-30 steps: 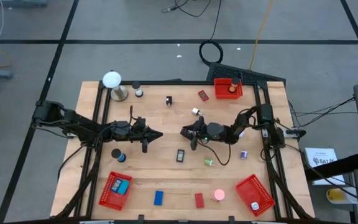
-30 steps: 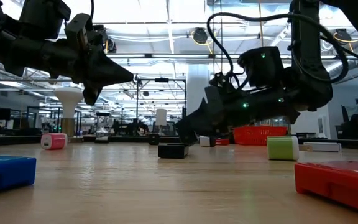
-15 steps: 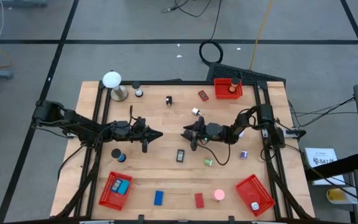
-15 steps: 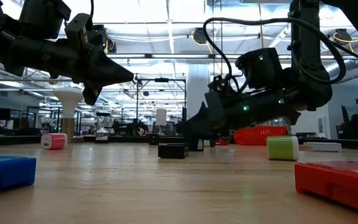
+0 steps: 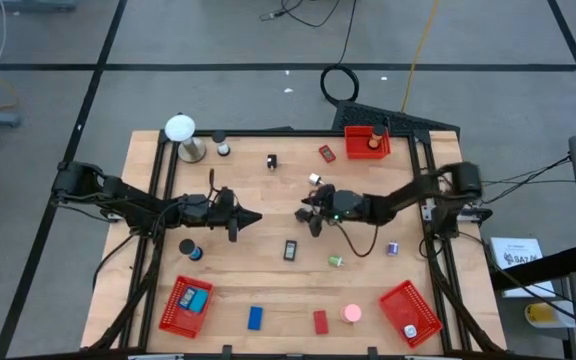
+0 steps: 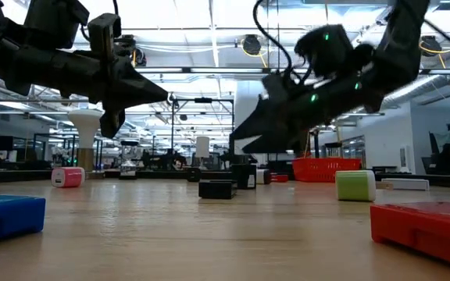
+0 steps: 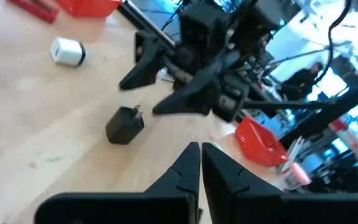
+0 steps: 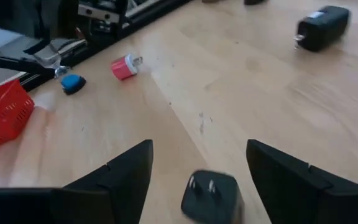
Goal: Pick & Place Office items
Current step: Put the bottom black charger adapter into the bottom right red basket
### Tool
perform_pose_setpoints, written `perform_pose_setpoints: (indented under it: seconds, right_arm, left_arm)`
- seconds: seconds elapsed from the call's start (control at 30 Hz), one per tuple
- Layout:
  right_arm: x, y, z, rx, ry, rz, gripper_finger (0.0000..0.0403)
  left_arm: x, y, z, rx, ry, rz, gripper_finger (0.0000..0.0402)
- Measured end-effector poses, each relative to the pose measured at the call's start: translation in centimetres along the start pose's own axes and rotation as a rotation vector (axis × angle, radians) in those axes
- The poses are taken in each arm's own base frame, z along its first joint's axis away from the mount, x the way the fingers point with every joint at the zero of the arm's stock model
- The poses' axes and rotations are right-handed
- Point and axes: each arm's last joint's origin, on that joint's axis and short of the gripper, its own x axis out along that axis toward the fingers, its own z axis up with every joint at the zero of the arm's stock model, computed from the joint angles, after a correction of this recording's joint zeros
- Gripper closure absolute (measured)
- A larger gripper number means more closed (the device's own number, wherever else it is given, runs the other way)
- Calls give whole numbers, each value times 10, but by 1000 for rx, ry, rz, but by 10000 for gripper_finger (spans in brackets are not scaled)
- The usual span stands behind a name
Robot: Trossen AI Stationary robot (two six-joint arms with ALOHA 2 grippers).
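**Right claw wide over black plug, left claw closed and empty**

High view: wooden table (image 5: 268, 290). Landmark is the black plug (image 5: 315, 222) at mid-table. Right gripper (image 5: 311, 208) just above it, fingers spread, holding nothing. Left gripper (image 5: 255, 216) to the plug's left, pinched shut, empty. Red basket (image 5: 186, 306) near the front left holds a blue piece; red basket (image 5: 410, 312) at front right holds a small pale piece; red bin (image 5: 366, 142) behind the plug holds an orange item. Loose office items: blue block (image 5: 256, 318), red block (image 5: 320, 322), pink round piece (image 5: 352, 313).

Low view: green charger (image 6: 355, 186) right of the plug; room with ceiling lights behind.

Left wrist view: plug lies on wood.

Right wrist view: plug prongs up between spread fingers (image 8: 126, 171). No readable writing.
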Motion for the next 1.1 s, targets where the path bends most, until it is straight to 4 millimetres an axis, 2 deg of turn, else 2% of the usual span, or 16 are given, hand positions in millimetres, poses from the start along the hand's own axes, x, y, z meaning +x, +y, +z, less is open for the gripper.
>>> perform_pose_setpoints:
  seconds: [0.13,0.27,0.43,0.5,0.63,0.8,0.93,1.1]
  right_arm:
    - [-23,7,18,54,99,-51,190]
    - [-38,15,41,83,269,-151,265]
    - [-34,24,75,140,438,-170,381]
    - [-26,26,85,148,471,-192,393]
    - [-8,29,95,184,587,-269,358]
    - [16,32,98,205,699,-320,293]
    - [30,32,93,223,744,-361,224]
    - [39,28,84,217,758,-385,148]
  left_arm:
    - [0,-1,-1,83,10,-14,399]
    - [-1,-4,-2,248,-7,-5,400]
    - [0,-2,0,318,-23,7,398]
    - [0,-1,1,332,-26,11,400]
    - [0,0,2,351,-28,21,393]
    - [0,3,2,378,-20,39,398]
    - [0,3,2,380,-20,39,392]
    - [0,3,2,377,-17,40,384]
